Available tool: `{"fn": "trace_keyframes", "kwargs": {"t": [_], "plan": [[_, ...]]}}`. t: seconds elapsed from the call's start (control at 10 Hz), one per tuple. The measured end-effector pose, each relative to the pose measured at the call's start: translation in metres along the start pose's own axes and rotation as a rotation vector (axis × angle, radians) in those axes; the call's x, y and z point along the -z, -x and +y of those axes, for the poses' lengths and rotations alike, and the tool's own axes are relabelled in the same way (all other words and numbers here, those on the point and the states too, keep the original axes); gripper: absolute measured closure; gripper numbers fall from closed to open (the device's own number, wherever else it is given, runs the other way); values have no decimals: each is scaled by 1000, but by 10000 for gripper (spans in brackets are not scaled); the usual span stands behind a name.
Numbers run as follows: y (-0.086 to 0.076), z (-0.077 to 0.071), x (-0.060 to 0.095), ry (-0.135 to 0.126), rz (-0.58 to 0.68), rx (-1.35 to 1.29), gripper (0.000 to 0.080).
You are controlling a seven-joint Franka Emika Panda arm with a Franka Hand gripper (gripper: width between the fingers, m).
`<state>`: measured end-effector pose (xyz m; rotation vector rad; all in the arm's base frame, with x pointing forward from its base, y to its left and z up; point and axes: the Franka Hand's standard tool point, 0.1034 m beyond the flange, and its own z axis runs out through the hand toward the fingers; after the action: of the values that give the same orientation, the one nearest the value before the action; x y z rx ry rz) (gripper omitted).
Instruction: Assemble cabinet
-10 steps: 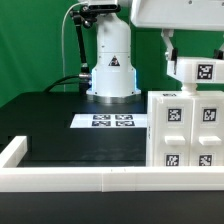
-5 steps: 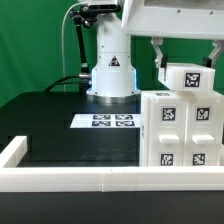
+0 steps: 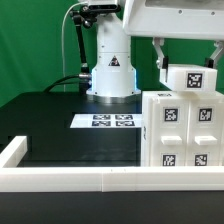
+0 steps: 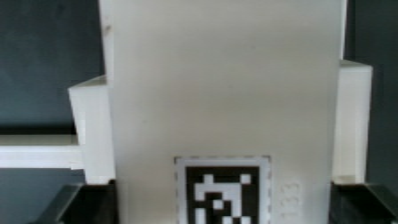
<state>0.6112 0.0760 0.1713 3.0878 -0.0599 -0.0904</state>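
The cabinet [image 3: 180, 135] is the large white box with square tags at the exterior view's right. A small white tagged block [image 3: 190, 78] sits on or just above its top, and I cannot tell whether they touch. My gripper [image 3: 188, 58] is shut on this block, with one dark finger on each side. In the wrist view the block [image 4: 222, 90] fills the middle and shows its tag [image 4: 224, 192]. My gripper [image 4: 217, 205] straddles it, with the dark fingers [image 4: 64, 206] at the frame's lower corners. The cabinet [image 4: 87, 125] shows behind the block.
The marker board [image 3: 113, 121] lies on the black table in front of the robot base [image 3: 113, 68]. A low white rail [image 3: 70, 178] edges the table's front and the exterior view's left. A green backdrop stands behind.
My gripper has come down and toward the exterior view's left with the block, bringing it onto the cabinet's top. It has held still over the last half second.
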Motion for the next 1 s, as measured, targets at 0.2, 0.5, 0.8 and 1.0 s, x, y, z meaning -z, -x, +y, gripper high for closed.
{"fn": "trace_keyframes", "kwargs": {"t": [0.2, 0.5, 0.8, 1.0], "plan": [[0, 0, -1, 0, -1, 0, 84], [-2, 1, 1, -2, 14, 15, 4], [-5, 10, 2, -22, 147, 67, 3], [-1, 10, -3, -30, 196, 66, 3]]}}
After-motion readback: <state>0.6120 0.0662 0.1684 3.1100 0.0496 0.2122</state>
